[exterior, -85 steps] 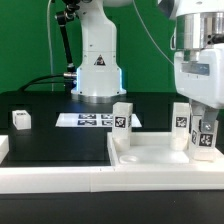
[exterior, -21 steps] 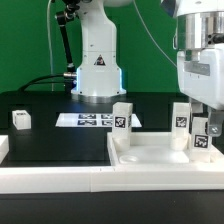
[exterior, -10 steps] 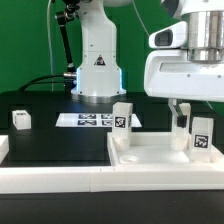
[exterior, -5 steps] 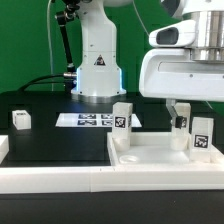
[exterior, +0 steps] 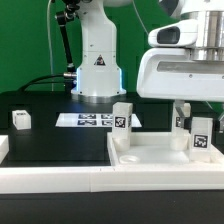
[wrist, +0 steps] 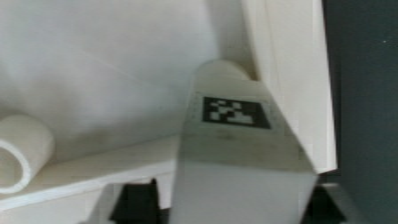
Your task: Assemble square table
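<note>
The gripper (exterior: 183, 110) has its jaws set narrowly against both sides of an upright leg (wrist: 240, 150), seemingly clamping it though the contact is blurred, at the near side of the tabletop (exterior: 150, 153), which lies at the exterior view's right on the black table (exterior: 60, 140).

Black table (exterior: 60, 148) with slab (exterior: 150, 153), leg (exterior: 20, 119)

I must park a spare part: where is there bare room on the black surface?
The widest bare patch of black surface lies between the loose leg, the marker board, the tabletop and the front rail. The exterior view's right is crowded: upright legs on the tabletop, the gripper over them.
</note>
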Controlling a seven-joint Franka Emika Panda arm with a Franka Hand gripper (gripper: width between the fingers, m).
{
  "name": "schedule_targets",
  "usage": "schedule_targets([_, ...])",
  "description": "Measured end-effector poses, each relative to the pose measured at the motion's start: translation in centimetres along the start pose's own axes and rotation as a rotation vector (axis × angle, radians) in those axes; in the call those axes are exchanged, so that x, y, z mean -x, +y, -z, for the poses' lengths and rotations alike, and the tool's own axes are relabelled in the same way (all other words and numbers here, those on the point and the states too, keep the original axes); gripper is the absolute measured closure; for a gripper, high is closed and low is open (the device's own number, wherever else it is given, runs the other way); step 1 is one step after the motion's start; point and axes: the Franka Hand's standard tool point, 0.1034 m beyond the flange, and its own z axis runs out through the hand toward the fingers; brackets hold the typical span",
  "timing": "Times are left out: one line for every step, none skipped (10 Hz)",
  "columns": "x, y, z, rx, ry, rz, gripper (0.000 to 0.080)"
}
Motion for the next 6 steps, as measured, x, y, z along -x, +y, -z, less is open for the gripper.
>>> schedule_targets([0.00, 0.01, -0.01, 0.000, 0.000, -0.021, 0.0510])
schedule_targets([0.00, 0.02, -0.01, 0.000, 0.000, -0.031, 0.0510])
schedule_targets([0.00, 0.03, -0.02, 0.000, 0.000, -0.064, 0.0510])
schedule_targets([0.01, 0.02, -0.03, 0.000, -0.001, -0.140, 0.0510])
schedule_targets([0.06, -0.08, -0.01, -0.001, -0.001, -0.251, 0.0510])
schedule_targets([0.16, -0.16, -0.02, 0.001, -0.002, -0.347, 0.0510])
